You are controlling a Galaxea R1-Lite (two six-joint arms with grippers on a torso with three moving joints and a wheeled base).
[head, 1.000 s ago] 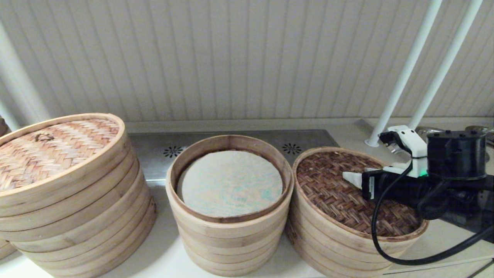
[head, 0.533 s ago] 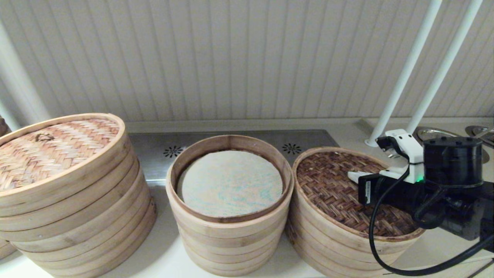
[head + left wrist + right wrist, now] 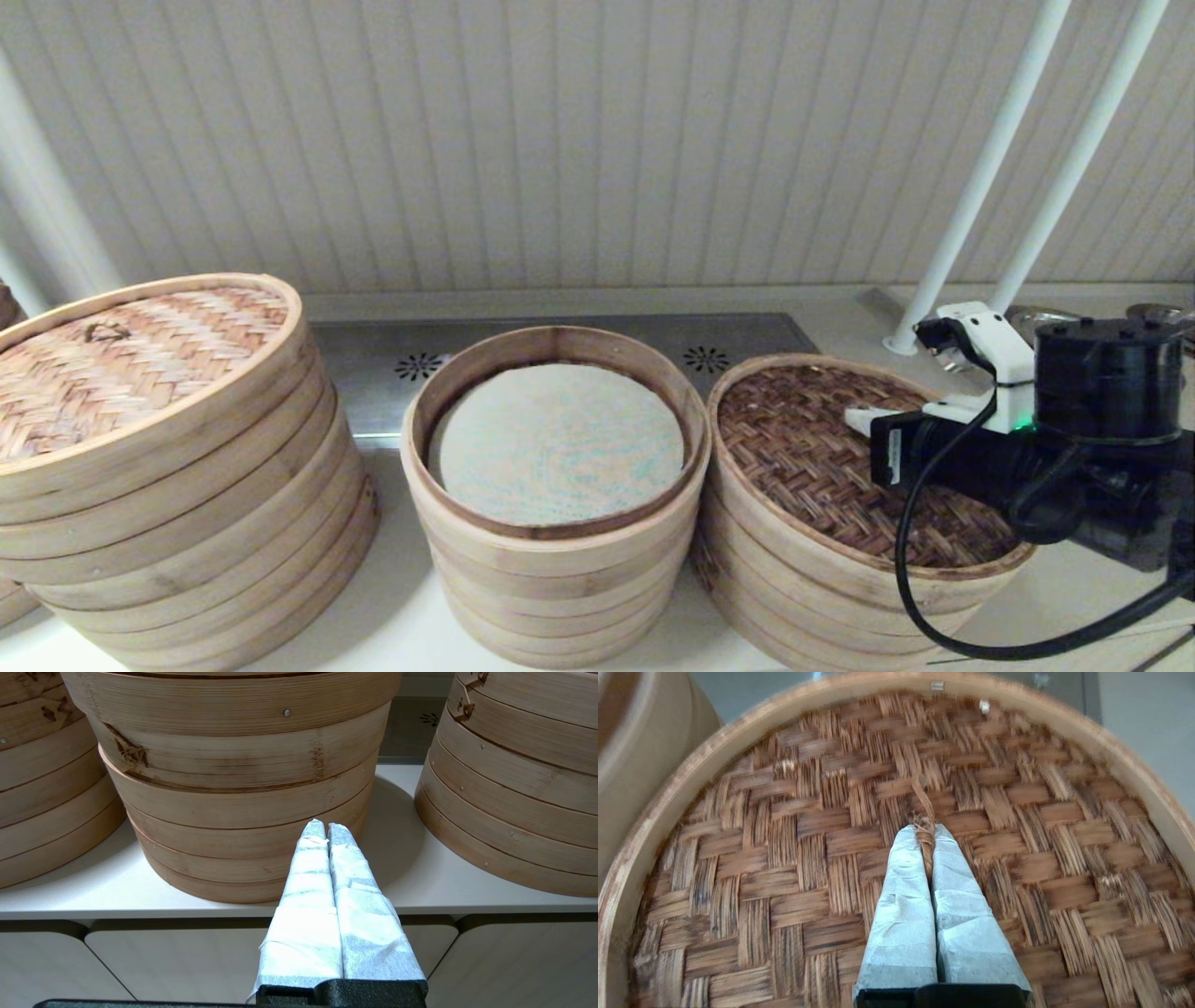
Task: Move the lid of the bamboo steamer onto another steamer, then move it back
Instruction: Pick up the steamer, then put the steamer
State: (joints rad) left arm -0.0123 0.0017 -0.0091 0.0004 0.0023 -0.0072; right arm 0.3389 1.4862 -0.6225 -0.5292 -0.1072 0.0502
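Bamboo steamer lid (image 3: 822, 457): dark herringbone weave, seated on the right-hand stack (image 3: 822, 597).
Right gripper (image 3: 926, 833): over the lid's centre, jaws pinched on its small twisted fibre loop (image 3: 924, 812).
Another steamer (image 3: 555, 532): middle of the tabletop (image 3: 392, 625), uncovered, liner showing.
Left gripper (image 3: 321, 828): jaws pressed together, empty, low in front of the tabletop.

The right arm (image 3: 1074, 457) hides part of the bamboo steamer lid (image 3: 803, 457).
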